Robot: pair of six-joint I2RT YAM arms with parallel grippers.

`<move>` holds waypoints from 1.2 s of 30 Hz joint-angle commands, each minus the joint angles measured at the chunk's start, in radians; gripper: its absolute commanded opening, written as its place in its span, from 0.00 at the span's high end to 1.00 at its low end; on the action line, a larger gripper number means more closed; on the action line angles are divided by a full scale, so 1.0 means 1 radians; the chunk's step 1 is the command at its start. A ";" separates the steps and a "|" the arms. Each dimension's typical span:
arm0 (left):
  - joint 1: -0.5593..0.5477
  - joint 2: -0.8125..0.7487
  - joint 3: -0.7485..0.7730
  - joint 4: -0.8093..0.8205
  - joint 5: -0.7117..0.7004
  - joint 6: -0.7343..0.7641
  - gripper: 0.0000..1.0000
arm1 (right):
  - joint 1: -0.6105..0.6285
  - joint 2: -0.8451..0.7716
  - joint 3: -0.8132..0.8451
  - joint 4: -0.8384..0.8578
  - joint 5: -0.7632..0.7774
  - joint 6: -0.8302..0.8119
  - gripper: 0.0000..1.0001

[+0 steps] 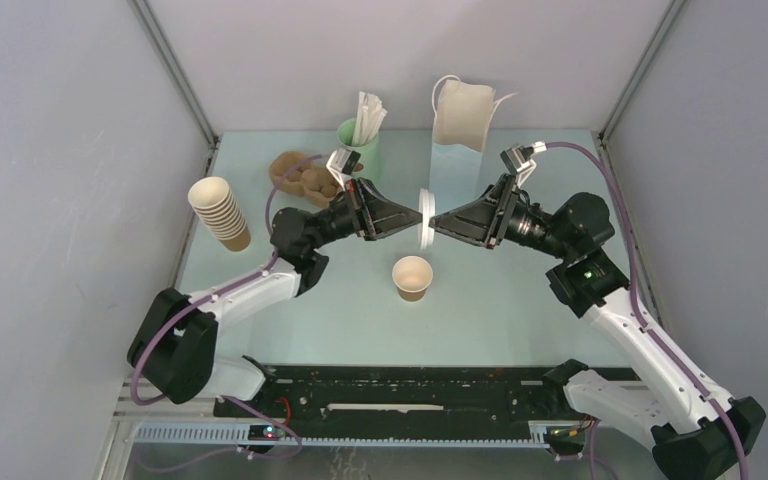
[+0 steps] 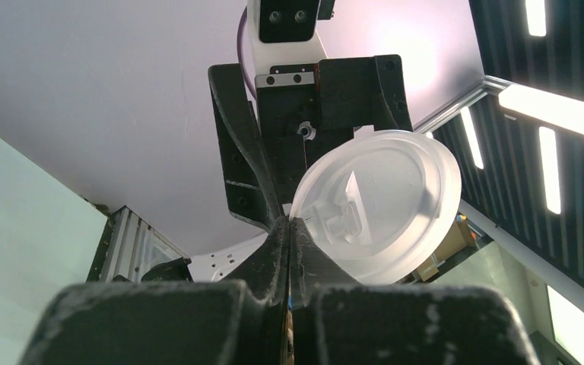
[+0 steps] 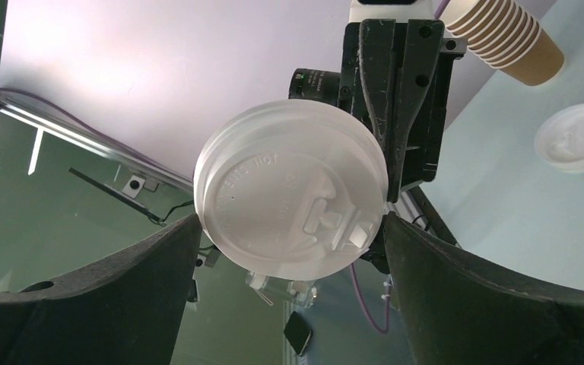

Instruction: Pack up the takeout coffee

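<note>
The small brown kraft cup (image 1: 412,277) stands open and uncovered on the table, in front of both grippers. Its round white lid (image 1: 425,218) is held on edge in the air above and behind it. My left gripper (image 1: 407,216) is shut on the lid's rim; the left wrist view shows the jaws (image 2: 290,226) pinched together on the lid (image 2: 380,201). My right gripper (image 1: 439,221) faces it from the right. Its fingers stand wide apart on either side of the lid (image 3: 293,199), with the right gripper (image 3: 290,228) open.
A white paper bag (image 1: 463,112) stands at the back. A mint-green cup with white sticks (image 1: 360,140) and a brown heap (image 1: 300,176) lie back left. A stack of nested brown cups (image 1: 220,212) stands far left. A second white lid (image 3: 578,137) lies on the table.
</note>
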 commanded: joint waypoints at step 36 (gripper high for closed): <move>-0.012 -0.088 0.028 -0.190 -0.003 0.152 1.00 | 0.004 -0.002 0.031 0.005 0.005 -0.010 0.08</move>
